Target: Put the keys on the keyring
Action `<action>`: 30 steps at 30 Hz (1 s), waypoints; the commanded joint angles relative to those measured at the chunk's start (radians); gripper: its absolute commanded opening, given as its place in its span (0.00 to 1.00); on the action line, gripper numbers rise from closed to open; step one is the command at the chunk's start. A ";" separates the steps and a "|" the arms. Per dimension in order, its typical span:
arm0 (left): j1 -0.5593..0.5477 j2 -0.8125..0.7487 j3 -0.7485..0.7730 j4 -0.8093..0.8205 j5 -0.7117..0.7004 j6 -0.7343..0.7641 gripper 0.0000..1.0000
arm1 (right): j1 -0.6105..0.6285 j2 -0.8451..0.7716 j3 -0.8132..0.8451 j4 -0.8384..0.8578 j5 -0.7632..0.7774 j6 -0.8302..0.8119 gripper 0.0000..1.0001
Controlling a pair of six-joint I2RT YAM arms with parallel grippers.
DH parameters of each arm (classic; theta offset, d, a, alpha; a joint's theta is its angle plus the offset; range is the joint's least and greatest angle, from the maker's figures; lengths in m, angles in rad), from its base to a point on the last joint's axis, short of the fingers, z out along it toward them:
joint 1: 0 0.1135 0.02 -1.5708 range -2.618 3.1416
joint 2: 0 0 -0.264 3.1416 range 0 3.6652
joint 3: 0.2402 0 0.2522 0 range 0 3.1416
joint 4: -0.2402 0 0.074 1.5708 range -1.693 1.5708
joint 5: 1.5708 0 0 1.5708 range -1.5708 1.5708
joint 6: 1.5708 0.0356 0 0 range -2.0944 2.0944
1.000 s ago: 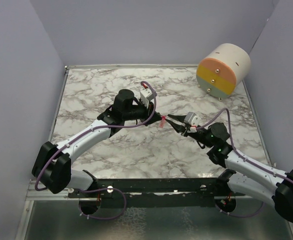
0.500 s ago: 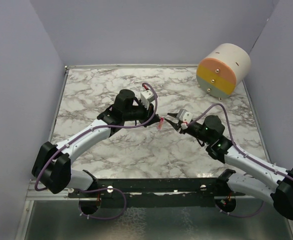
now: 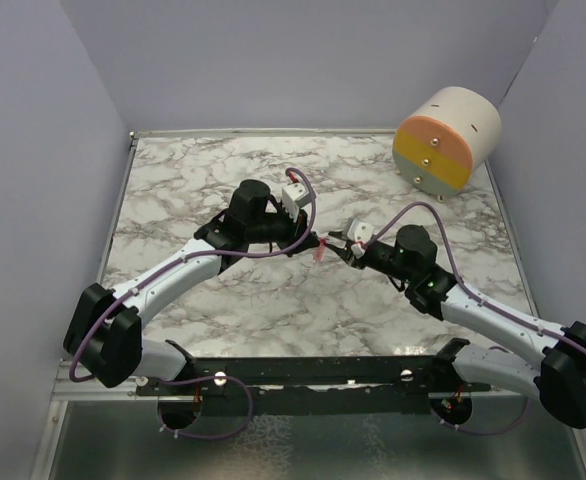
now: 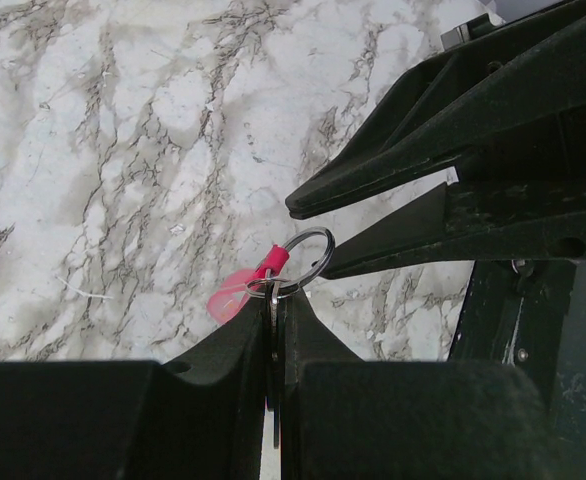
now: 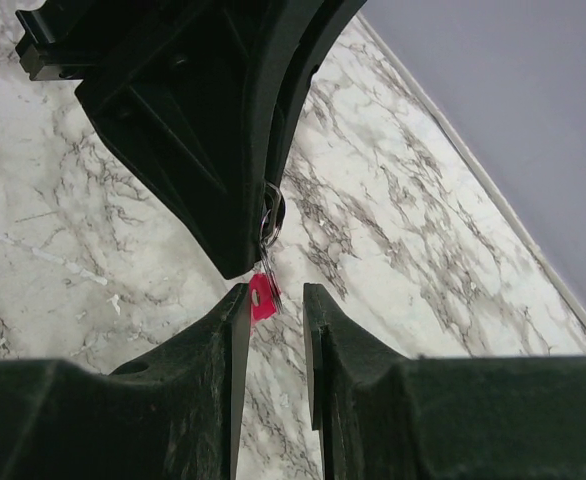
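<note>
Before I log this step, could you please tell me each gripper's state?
Left gripper: closed on the keyring.
Right gripper: open, holding nothing.

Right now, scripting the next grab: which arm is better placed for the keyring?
Right, likely: the right claw stands open astride the keyring, while the left claw is shut, busy holding it.

2 pincers: L pincer + R pincer; 1 keyring; 1 round drum; 1 marble tabletop

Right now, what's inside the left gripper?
The keyring: its metal ring and pink tag stick out of the shut left gripper. Anything deeper between its fingers is covered.
</note>
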 commanded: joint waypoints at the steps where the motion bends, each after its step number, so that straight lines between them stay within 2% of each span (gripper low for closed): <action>1: -0.003 0.003 0.032 0.008 0.035 0.020 0.00 | 0.005 0.015 0.033 0.002 -0.040 -0.004 0.28; 18: -0.013 0.026 0.034 0.008 0.034 0.023 0.00 | 0.019 0.041 0.049 0.028 -0.056 -0.003 0.21; 25: -0.015 0.024 0.034 0.009 0.032 0.023 0.00 | 0.021 0.046 0.054 0.022 -0.052 -0.004 0.05; 30: -0.016 0.021 0.036 0.005 0.027 0.025 0.00 | 0.022 0.035 0.054 0.012 -0.045 -0.005 0.01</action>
